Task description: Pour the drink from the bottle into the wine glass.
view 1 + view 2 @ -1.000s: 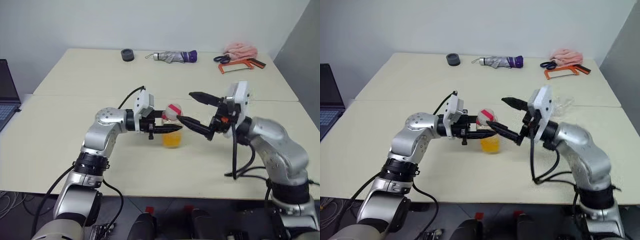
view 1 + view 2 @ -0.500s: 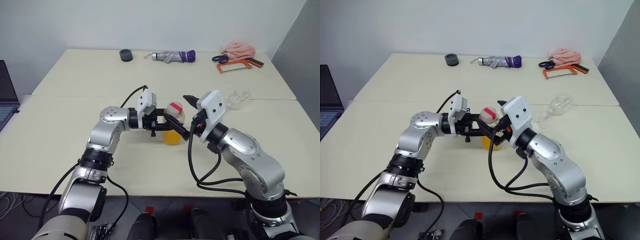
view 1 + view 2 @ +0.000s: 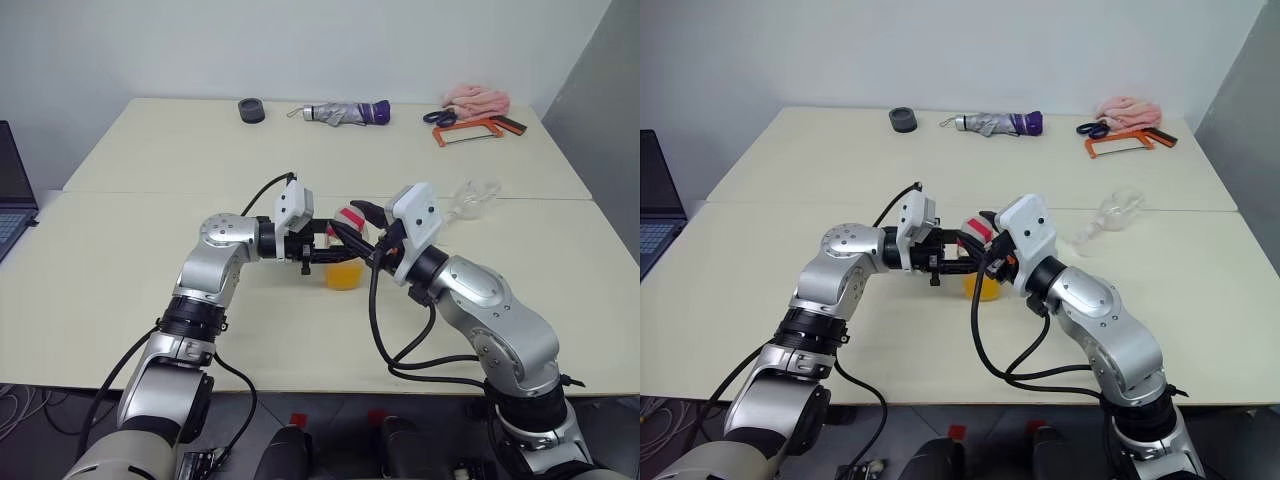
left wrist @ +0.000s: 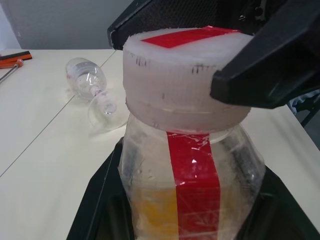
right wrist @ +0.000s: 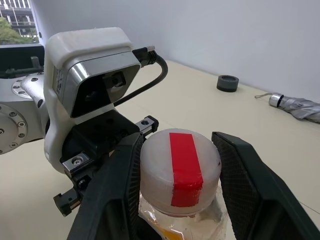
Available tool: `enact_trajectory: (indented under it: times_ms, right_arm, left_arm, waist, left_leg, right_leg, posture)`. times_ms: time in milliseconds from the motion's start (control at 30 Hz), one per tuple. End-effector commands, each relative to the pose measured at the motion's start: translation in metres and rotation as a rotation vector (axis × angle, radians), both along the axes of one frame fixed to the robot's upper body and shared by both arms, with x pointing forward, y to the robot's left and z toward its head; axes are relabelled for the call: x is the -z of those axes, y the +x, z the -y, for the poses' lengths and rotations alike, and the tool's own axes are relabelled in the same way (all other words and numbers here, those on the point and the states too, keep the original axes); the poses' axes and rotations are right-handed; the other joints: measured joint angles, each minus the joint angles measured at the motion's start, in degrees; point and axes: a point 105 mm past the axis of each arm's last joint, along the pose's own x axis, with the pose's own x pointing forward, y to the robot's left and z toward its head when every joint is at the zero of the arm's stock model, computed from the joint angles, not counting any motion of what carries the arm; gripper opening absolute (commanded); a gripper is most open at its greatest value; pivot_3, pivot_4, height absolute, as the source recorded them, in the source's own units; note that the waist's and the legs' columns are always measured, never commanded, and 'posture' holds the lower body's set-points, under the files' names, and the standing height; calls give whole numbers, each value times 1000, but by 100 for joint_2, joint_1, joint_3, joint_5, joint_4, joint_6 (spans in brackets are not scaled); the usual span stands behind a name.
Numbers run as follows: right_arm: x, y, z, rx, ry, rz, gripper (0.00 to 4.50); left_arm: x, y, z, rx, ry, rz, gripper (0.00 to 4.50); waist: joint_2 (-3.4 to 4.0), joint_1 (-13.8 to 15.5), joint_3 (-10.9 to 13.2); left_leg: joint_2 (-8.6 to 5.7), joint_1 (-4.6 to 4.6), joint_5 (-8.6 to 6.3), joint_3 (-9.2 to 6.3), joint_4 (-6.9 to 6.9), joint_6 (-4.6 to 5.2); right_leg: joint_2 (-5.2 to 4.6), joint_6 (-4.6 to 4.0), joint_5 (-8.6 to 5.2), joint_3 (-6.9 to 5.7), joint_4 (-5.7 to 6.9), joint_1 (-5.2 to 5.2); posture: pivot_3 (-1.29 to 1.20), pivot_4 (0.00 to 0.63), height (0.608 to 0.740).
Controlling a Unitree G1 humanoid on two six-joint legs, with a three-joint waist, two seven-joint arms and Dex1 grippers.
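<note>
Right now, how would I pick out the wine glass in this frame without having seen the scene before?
Start at the cream table and look beyond the right gripper, near the seam between the two tabletops. The wine glass lies there on its side. It is the clear stemmed item, apart from the orange saw and pink cloth further back.

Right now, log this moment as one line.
left gripper: shut on bottle | right gripper: closing around cap | wine glass: lying on table

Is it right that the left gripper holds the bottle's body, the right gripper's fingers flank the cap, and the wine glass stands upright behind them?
Not quite. The wine glass lies on its side on the table, as the left wrist view shows. The left gripper does hold the bottle, and the right gripper does flank the cap.
</note>
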Motion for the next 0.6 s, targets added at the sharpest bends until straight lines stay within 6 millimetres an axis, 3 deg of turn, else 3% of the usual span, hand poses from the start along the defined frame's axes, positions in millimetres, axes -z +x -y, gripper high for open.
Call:
enact_trajectory:
  times_ms: [33,133,200,400,500,600]
  right_arm:
    - [-5,-12,-9,-208,-38,49,1851]
    - [-2,-12,-4,-430,-134,64,1851]
    - [-1,0,4,-528,-203,17,1851]
    - [-6,26,23,-532,-191,-85,1851]
    - [-24,34,42,-379,-112,-14,2893]
    - [-41,20,53,-291,-51,59,3936]
  left_arm:
    - [-16,-3,2,31,-23,54,1831]
    - [-18,-6,1,65,-9,55,1826]
    - [-20,-8,0,85,0,60,1825]
    - [-26,-8,1,80,-19,73,1823]
    - [-26,-5,2,41,-38,65,1823]
    - [-24,-3,1,17,-36,65,1822]
  waist:
    - [0,-2,0]
    - [0,-5,0]
    - [1,-21,1]
    - [0,-83,1]
    - [0,-74,1]
    - [0,-45,1]
  left_leg:
    - [-1,0,0,0,0,1]
    - [-7,1,-3,2,6,6]
    - [-8,1,-4,4,10,7]
    - [1,3,-4,-4,13,7]
    - [5,-5,-3,-6,16,4]
    - [5,-19,-1,-12,40,2]
  right_leg:
    - [0,0,0,0,0,0]
    - [0,0,0,-1,-1,4]
    - [6,0,0,-2,0,6]
    - [10,-2,0,-6,11,5]
    - [-2,-1,0,-6,11,1]
    - [-18,-1,0,-9,17,0]
  posture:
    - [0,150,740]
    - [0,150,740]
    - [0,150,740]
    - [0,150,740]
    - [0,150,740]
    - [0,150,740]
